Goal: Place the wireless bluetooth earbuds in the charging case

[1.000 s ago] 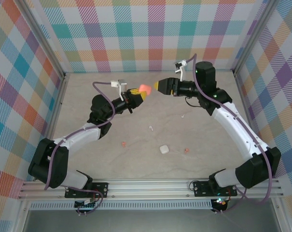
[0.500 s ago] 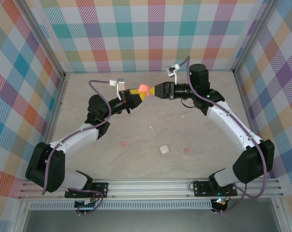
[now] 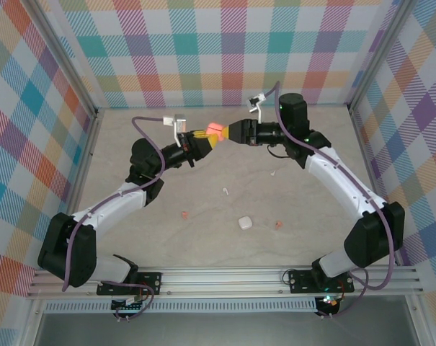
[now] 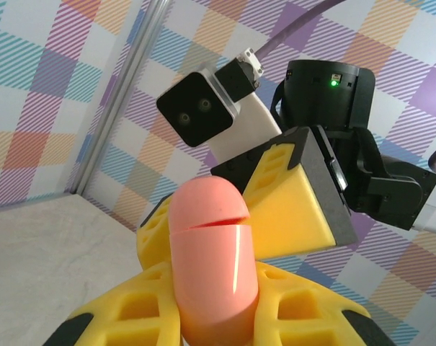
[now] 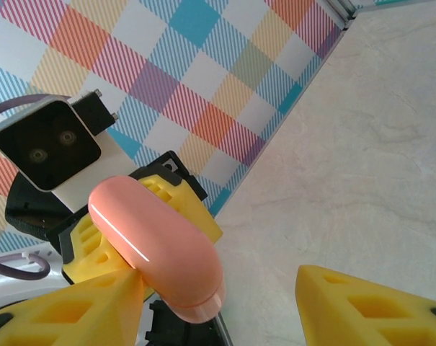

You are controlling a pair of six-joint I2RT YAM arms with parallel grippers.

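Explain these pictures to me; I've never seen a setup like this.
Two robot arms are bolted at the near edge of a table, inside checkered walls. One picture looks down from above; the other two come from small cameras on each arm's wrist.

The left gripper is shut on a pink case, held up in the air. The right gripper has its yellow fingers on either side of the case's free end, not yet visibly clamped.

On the table lie a white case, two pink earbuds and two white earbuds, all loose and apart.
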